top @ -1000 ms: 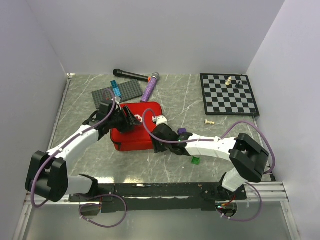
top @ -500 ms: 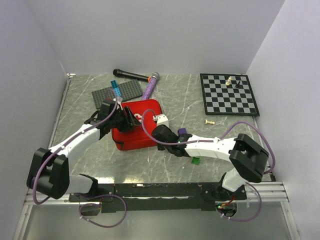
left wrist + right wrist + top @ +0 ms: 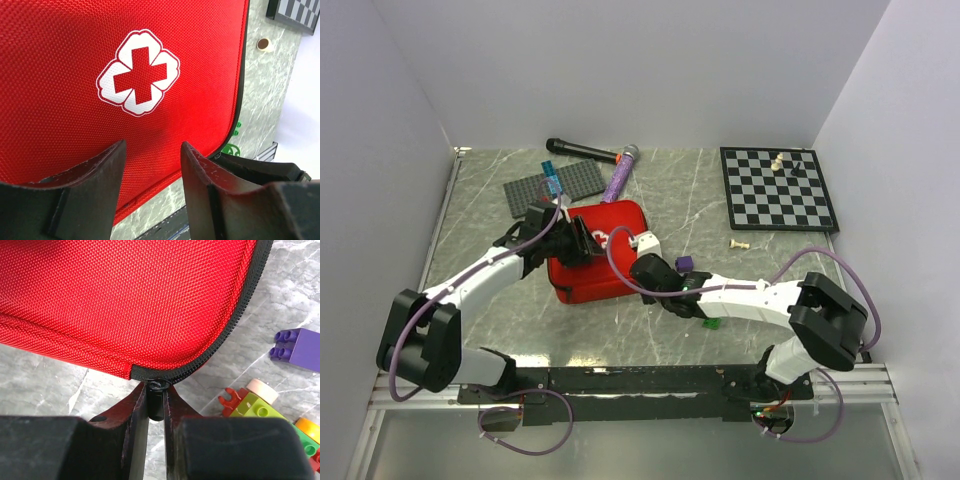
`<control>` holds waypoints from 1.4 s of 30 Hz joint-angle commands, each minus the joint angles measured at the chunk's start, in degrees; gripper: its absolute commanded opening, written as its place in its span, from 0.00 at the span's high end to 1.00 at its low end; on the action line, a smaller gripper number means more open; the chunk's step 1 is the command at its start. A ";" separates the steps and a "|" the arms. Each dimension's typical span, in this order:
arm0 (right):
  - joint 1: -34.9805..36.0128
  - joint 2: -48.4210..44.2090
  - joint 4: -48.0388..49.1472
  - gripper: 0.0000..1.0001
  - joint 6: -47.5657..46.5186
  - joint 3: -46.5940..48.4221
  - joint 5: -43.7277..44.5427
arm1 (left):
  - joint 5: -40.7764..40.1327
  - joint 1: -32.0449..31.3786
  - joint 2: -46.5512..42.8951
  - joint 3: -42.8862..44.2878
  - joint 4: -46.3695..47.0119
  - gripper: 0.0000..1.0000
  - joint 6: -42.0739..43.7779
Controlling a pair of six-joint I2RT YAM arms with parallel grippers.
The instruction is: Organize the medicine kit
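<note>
The medicine kit [image 3: 610, 262] is a red fabric zip case lying closed left of the table's middle. Its white cross emblem [image 3: 138, 71] shows in the left wrist view. My left gripper [image 3: 576, 240] hovers over the kit's left part, its fingers [image 3: 100, 175] spread apart above the red fabric with nothing between them. My right gripper [image 3: 156, 390] sits at the kit's near right corner, shut on the black zipper pull [image 3: 157, 402]. The black zip [image 3: 235, 325] runs up the kit's edge from there.
Loose toy bricks lie right of the kit: a purple one [image 3: 295, 347] and a green and red cluster [image 3: 250, 402]. Behind it lie a grey studded baseplate [image 3: 555, 185], a microphone [image 3: 582, 150] and a purple tube [image 3: 620, 175]. A chessboard [image 3: 777, 187] lies at the back right, a pawn [image 3: 740, 243] before it.
My right gripper has closed on the zipper pull. The kit has shifted slightly right and away, and my left gripper has barely moved sideways.
</note>
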 commanded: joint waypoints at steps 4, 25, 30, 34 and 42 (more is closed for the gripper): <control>-0.09 -5.23 -1.81 1.00 -4.53 -1.65 0.14 | -3.49 1.10 1.13 0.76 -3.44 0.46 3.73; 1.66 -1.80 -5.50 1.00 -2.06 6.34 -5.76 | -23.00 0.32 -31.93 -14.27 -23.04 0.07 -16.05; 3.16 -1.36 -5.85 1.00 -2.42 7.05 -5.59 | -24.06 0.32 -27.44 -13.65 -20.76 0.10 -15.61; 4.04 -0.93 -5.59 1.00 -2.07 7.05 -6.11 | -25.11 0.32 -26.91 -13.74 -17.24 0.22 -15.61; 4.74 -1.62 -3.92 1.00 -3.73 4.68 -6.38 | -26.44 5.13 -20.33 -12.16 -16.36 0.56 -11.40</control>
